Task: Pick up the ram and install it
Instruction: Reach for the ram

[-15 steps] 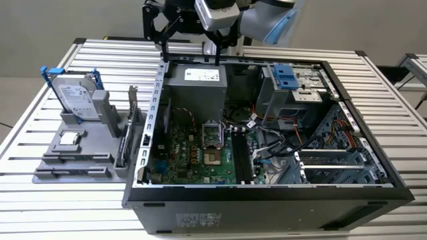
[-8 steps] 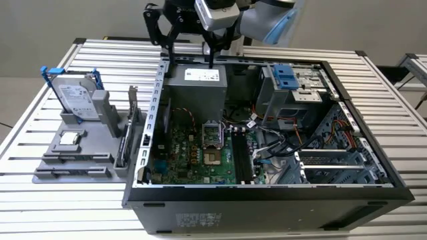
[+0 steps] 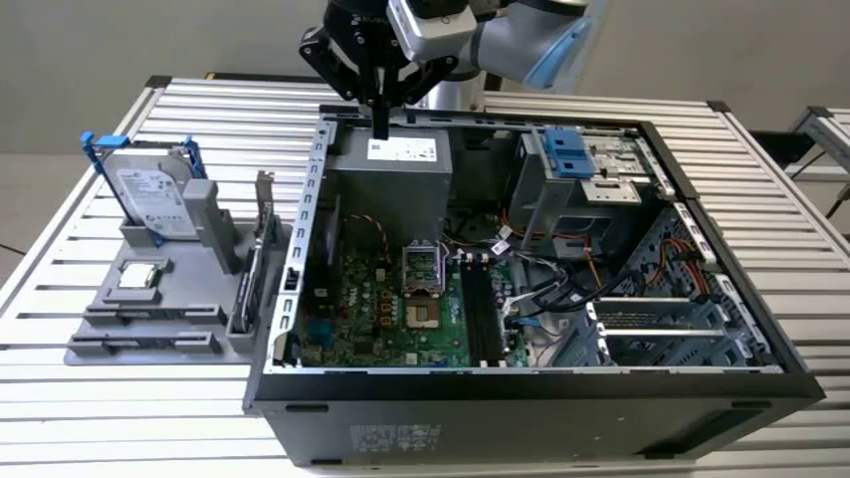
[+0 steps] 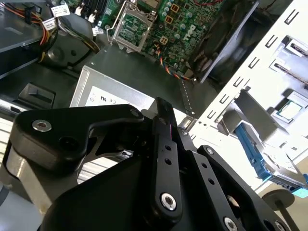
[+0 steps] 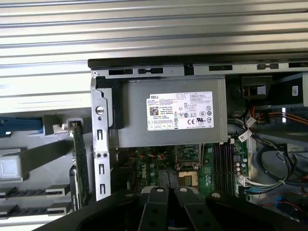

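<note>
A slatted metal table point(image 3: 94, 418) carries an open PC case point(image 3: 531, 393), and inside it lie the motherboard point(image 3: 385, 309) and a grey power supply point(image 3: 392, 169). At the exterior view's left a grey holder point(image 3: 146, 324) keeps a hard drive point(image 3: 153, 199), a chip point(image 3: 139, 277) and a bracketed card point(image 3: 273, 249). The ram point(image 3: 243, 289) appears to be the dark thin stick on edge in that holder, just beside the card. The gripper point(image 3: 381, 121) hangs over the power supply, well apart from the ram, its fingers pressed together on nothing.

Ram point(image 3: 243, 291), dark narrow stick, on edge in grey holder point(image 3: 146, 299), nr PC case point(image 3: 531, 383)
</note>
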Available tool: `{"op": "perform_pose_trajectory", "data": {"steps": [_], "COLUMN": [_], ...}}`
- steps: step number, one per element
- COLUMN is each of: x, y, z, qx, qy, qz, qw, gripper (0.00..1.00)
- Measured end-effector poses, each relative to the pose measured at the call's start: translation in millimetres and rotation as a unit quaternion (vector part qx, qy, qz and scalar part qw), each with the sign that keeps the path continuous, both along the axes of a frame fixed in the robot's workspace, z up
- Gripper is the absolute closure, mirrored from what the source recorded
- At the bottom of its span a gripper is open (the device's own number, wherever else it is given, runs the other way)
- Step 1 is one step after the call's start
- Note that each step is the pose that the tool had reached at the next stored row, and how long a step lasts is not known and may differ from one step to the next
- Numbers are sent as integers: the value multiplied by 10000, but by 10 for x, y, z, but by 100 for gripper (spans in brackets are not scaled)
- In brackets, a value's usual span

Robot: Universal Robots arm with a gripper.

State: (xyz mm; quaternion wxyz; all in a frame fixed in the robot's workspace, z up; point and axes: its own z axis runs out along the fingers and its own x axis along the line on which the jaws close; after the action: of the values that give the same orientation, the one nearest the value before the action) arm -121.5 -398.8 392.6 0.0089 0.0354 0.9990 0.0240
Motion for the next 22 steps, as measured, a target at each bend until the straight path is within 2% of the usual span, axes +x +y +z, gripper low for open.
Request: {"op": "perform_pose_trajectory", "data": {"steps": [7, 22], "x": [-17, -259], "y": [0, 19], "z": [-1, 0], "qx": [1, 0], "qy": [-1, -2], "qz": [-1, 8], "qw": [10000, 10000], "gripper": [100, 100]}}
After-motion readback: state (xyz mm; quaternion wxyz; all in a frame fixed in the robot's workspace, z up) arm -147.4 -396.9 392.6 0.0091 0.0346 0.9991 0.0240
